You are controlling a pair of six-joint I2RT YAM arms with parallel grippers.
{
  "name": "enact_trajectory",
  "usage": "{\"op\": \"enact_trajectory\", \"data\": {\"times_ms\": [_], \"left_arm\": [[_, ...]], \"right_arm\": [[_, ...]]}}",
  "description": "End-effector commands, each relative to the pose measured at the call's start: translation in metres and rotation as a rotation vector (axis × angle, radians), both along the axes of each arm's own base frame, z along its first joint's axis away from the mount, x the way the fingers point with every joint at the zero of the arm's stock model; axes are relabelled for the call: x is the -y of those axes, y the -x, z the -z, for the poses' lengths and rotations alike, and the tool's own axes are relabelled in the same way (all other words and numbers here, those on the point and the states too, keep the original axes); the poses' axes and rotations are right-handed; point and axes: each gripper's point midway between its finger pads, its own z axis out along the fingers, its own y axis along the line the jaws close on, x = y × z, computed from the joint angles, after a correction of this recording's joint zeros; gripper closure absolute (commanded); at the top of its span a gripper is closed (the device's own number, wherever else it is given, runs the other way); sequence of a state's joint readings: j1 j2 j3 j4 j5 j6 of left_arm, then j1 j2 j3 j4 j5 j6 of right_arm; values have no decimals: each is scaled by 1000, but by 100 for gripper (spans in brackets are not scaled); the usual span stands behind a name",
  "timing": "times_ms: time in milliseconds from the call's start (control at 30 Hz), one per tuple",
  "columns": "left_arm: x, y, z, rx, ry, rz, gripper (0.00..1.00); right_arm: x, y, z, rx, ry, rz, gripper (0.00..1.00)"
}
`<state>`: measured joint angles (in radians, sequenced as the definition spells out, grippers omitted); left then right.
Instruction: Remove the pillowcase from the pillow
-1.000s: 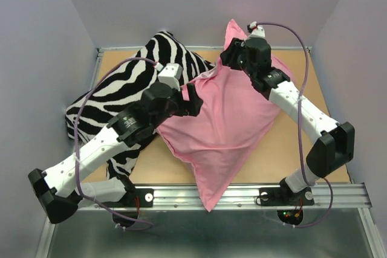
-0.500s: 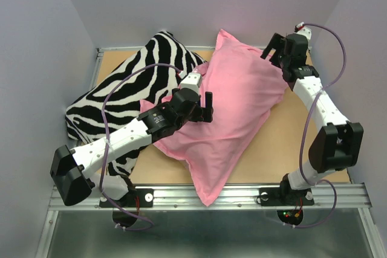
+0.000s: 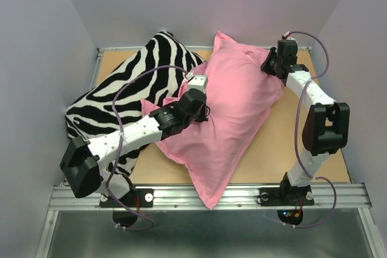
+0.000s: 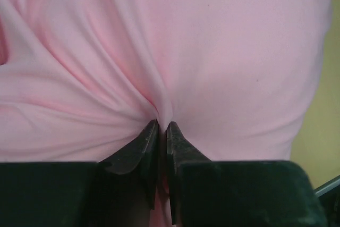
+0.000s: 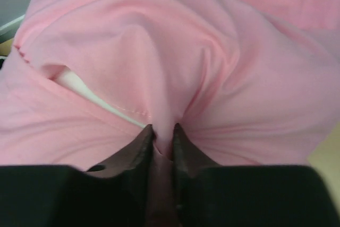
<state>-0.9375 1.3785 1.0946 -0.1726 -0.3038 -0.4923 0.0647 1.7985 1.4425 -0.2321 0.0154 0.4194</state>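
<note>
The pink pillowcase (image 3: 239,119) lies across the middle of the table, matte side out, still around the pillow. Only a white sliver of the pillow (image 5: 74,82) shows, through a seam opening in the right wrist view. My left gripper (image 3: 202,114) rests on the case's left side and is shut on a pinched fold of pink fabric (image 4: 162,125). At the case's far right corner, my right gripper (image 3: 271,64) is likewise shut on a thicker pink fold (image 5: 162,127), just beside that opening.
A black-and-white zebra-striped pillow (image 3: 130,92) fills the back left of the table and touches the pink case. The case's near corner hangs over the metal front rail (image 3: 338,196). Bare wooden tabletop (image 3: 284,149) shows on the right, with walls close round.
Both grippers stood open and have closed on pink fabric. The right gripper let the lifted corner go, swung right, then came down onto the far right corner; the pillow settled flatter.
</note>
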Motion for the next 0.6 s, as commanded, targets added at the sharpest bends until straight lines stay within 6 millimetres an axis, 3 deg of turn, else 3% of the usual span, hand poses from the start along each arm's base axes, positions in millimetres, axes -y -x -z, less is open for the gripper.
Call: {"op": "enact_trajectory", "data": {"times_ms": [0,33,67,133,200,267,300,333,367,400,500,567], "left_arm": [[12,-12,-38,69,63,12,100],[12,-14,-46,82,65,10,100],[12,-17,-64,113,66,5,100],[10,-22,-90,154,69,-3,100],[6,-26,-118,203,51,-11,100],[1,-34,-185,299,99,-40,100],[-1,-36,-176,292,57,-47,100],[-5,-38,-212,344,95,-67,100],[-14,-47,-216,350,61,-95,100],[-26,-52,-249,397,93,-131,100],[-64,-79,-284,440,144,-196,100],[-78,-90,-294,461,149,-215,100]], "right_arm": [[-13,23,-20,9,-27,-44,83],[-11,27,-22,11,-26,-36,90],[-8,33,-37,36,-24,-22,99],[1,39,-50,59,-9,21,100],[9,50,-75,109,0,55,99],[18,62,-99,152,-8,83,99],[18,67,-108,169,-14,85,99],[17,72,-115,182,-30,86,99],[14,76,-121,195,-46,75,99],[7,87,-131,216,-76,41,99],[-11,105,-138,227,-155,-36,99],[-18,121,-133,223,-198,-58,99]]}}
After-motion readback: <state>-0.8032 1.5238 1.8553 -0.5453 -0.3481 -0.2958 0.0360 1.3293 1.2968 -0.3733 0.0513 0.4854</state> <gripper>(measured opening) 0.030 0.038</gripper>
